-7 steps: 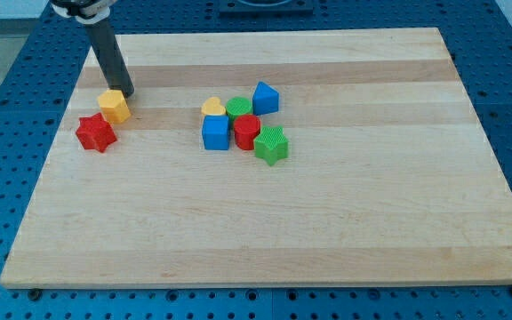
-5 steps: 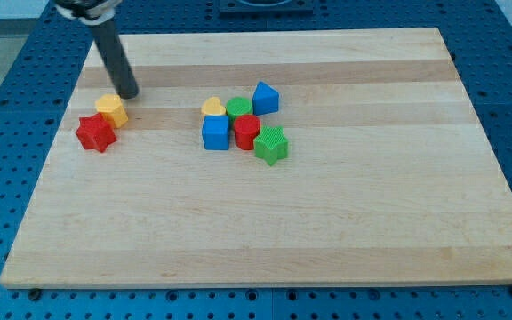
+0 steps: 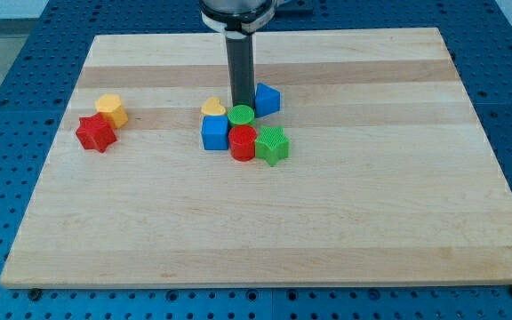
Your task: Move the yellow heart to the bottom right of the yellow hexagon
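Showing yellow heart (image 3: pixel 212 108), small, pale, upright

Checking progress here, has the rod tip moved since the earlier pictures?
Yes. My tip has gone toward the view's right, from beside the yellow hexagon to the cluster, just above the green cylinder, near the yellow heart.

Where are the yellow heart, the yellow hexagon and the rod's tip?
yellow heart (image 3: pixel 212 108), camera view, its top face.
yellow hexagon (image 3: pixel 109 106), camera view, its top face.
my tip (image 3: pixel 241 106), camera view, the rod's very end.
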Robot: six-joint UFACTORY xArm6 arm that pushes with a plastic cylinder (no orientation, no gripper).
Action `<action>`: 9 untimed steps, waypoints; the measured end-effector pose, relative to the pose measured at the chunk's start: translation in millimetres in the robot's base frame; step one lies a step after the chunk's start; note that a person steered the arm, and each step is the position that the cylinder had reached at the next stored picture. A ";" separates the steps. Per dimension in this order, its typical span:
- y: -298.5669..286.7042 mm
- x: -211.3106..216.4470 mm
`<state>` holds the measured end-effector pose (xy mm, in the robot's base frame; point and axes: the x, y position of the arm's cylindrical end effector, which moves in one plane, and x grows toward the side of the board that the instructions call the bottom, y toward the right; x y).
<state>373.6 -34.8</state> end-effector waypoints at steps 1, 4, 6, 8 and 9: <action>-0.6 10.4; -68.4 13.1; -103.8 13.1; -129.9 19.7; -117.3 59.1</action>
<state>432.6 -152.1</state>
